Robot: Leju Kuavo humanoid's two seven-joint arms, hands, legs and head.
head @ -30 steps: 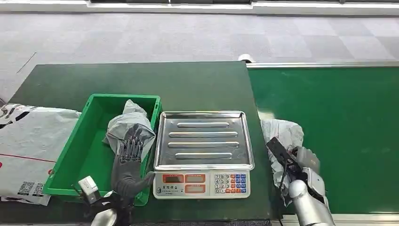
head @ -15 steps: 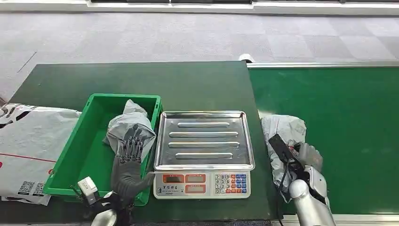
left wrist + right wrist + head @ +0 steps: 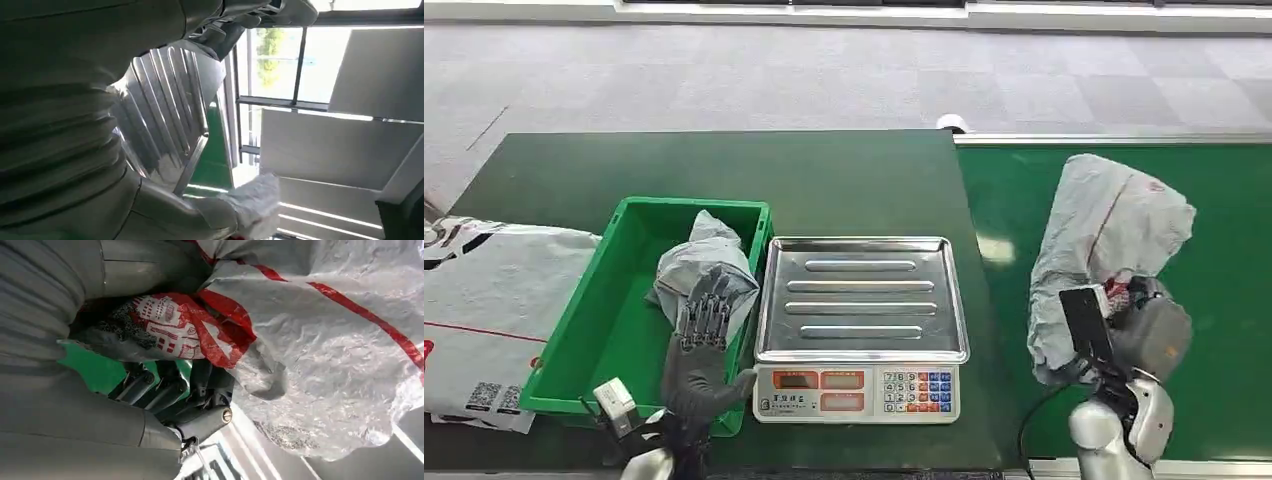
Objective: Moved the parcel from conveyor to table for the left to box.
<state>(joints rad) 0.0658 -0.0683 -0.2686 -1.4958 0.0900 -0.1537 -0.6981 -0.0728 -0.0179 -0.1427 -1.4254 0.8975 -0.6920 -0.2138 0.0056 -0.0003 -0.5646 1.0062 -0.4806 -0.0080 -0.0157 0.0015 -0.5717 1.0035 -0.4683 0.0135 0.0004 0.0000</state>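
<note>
My right hand [image 3: 1146,335] grips the lower end of a grey plastic parcel [image 3: 1107,225] with red print, held up over the green conveyor [image 3: 1224,270]. The right wrist view shows the crumpled parcel [image 3: 330,355] pressed against my hand, dark fingers [image 3: 170,390] curled under its red-printed end. My left hand [image 3: 699,335] is open with fingers straight, over the near right corner of the green box [image 3: 574,330], its fingertips at a second grey parcel [image 3: 702,260] lying inside. In the left wrist view my left hand [image 3: 75,125] sits beside the scale's ribbed tray [image 3: 170,130].
A weighing scale [image 3: 862,300] with a steel tray stands on the dark green table [image 3: 724,165] between box and conveyor. A large white mailer bag [image 3: 484,300] lies left of the box. The conveyor's metal edge [image 3: 1114,138] runs along the back.
My right hand has lifted the parcel off the conveyor's left side and swung it up and right over the conveyor, the bag unfolding. My left hand has barely moved.
</note>
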